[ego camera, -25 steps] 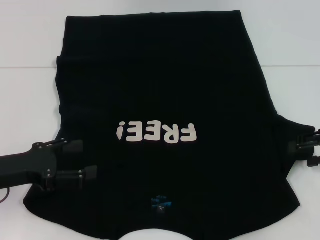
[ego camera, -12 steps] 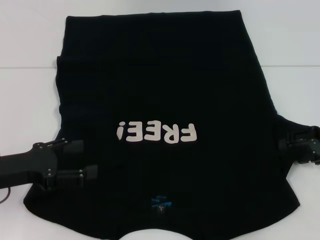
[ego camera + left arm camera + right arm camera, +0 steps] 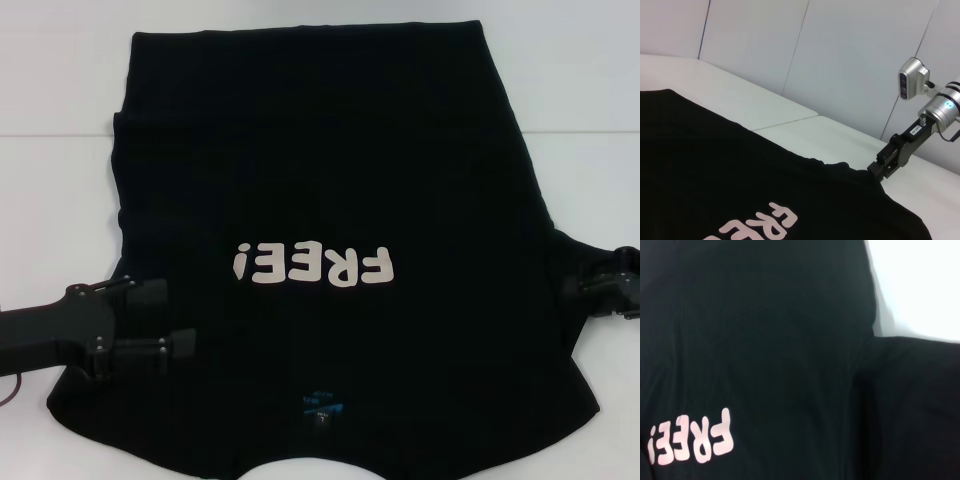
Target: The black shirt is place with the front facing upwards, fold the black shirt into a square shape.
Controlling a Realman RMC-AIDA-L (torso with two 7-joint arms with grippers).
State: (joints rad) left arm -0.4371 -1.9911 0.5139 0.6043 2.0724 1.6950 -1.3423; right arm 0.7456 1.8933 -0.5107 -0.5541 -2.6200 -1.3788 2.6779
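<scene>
On the white desk (image 3: 60, 200) the black shirt (image 3: 320, 180) lies flat, print up; left gripper (image 3: 175, 320) jaws spread over its left sleeve, right gripper (image 3: 600, 290) jaws closing on right sleeve.

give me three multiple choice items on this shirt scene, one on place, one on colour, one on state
1. Where is the left pincer?
A. over the shirt's near left corner
B. beyond the far hem
C. off the table

2. What colour is the lettering?
A. green
B. cream
C. red

3. How does the black shirt lie?
A. folded into a small square
B. spread out, print up
C. bunched in a heap

Key: 1 A, the head view shows it on the cloth at lower left; 2 B, pale letters on black; 3 B, the print faces up on flat cloth.
</scene>
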